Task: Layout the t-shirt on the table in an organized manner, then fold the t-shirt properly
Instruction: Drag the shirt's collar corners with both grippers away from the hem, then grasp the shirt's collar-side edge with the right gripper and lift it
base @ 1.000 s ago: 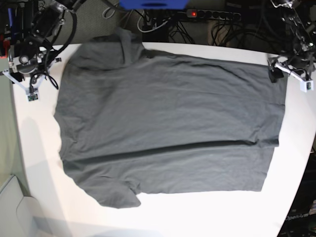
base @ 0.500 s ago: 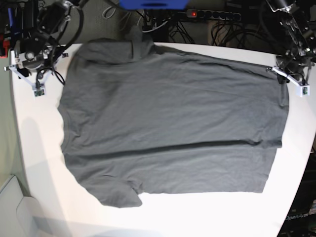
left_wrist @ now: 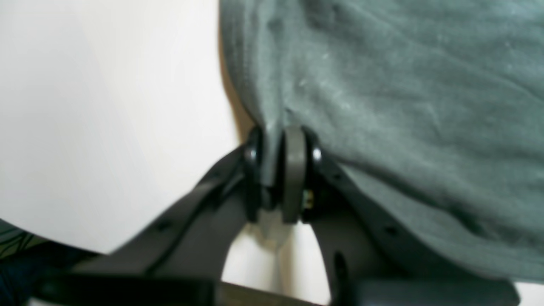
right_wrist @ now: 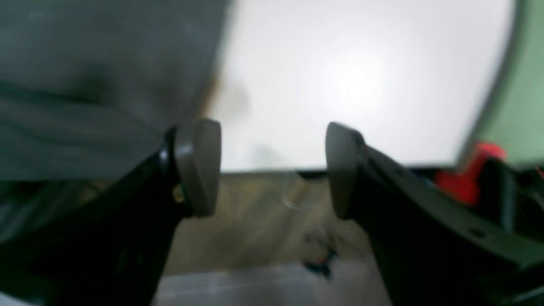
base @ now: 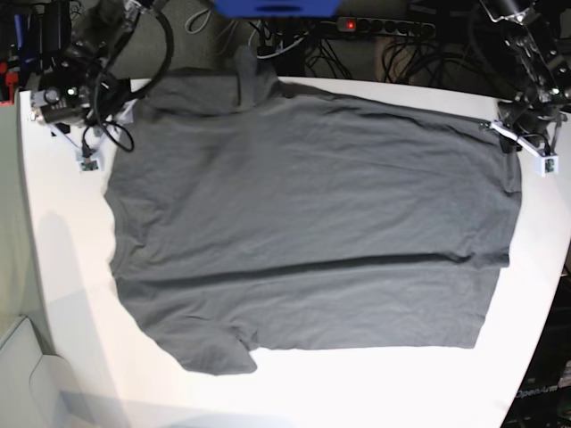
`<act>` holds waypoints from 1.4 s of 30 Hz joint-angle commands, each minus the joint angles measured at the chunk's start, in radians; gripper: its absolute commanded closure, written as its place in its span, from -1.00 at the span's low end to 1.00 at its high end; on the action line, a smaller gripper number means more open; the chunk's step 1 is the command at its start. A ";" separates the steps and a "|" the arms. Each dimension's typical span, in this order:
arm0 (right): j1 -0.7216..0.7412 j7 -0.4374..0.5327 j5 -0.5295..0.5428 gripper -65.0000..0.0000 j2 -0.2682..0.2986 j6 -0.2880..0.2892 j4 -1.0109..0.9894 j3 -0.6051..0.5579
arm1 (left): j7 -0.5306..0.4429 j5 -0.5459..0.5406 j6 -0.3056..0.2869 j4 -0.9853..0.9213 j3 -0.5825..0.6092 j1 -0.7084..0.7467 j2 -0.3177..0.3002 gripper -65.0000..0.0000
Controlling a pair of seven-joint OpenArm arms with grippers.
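Note:
The dark grey t-shirt [base: 312, 223] lies spread flat on the white table [base: 71, 294], with a long crease across its lower part. One sleeve [base: 214, 357] points toward the near edge. My left gripper [base: 510, 134] is at the shirt's far right corner. In the left wrist view this gripper [left_wrist: 278, 140] is shut on a pinched fold of the t-shirt's [left_wrist: 403, 106] edge. My right gripper [base: 120, 109] hovers by the far left corner. In the blurred right wrist view this gripper [right_wrist: 272, 170] is open with nothing between its fingers, and the t-shirt [right_wrist: 85, 106] lies just to its left.
A power strip [base: 384, 27] with a red light, cables and a blue object [base: 277, 7] sit behind the table's far edge. A pale bin [base: 27, 374] stands off the near left corner. The table's edge curves close to the shirt on the right [base: 558, 267].
My left gripper closed on the shirt's right corner and drew that edge slightly right. My right gripper opened wider and moved toward the far left corner.

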 commanded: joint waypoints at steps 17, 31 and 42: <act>-0.077 -0.032 0.273 -0.23 0.006 -0.004 0.015 0.076 | 0.033 0.014 -0.002 0.001 0.003 0.007 -0.007 0.75; -0.120 -0.032 0.426 -0.22 0.006 -0.004 -0.009 0.070 | 0.033 0.014 -0.002 0.001 0.003 0.007 -0.007 0.75; -0.139 -0.026 0.429 -0.22 0.006 -0.004 -0.084 0.070 | 0.033 0.014 -0.002 0.001 0.003 0.010 -0.007 0.75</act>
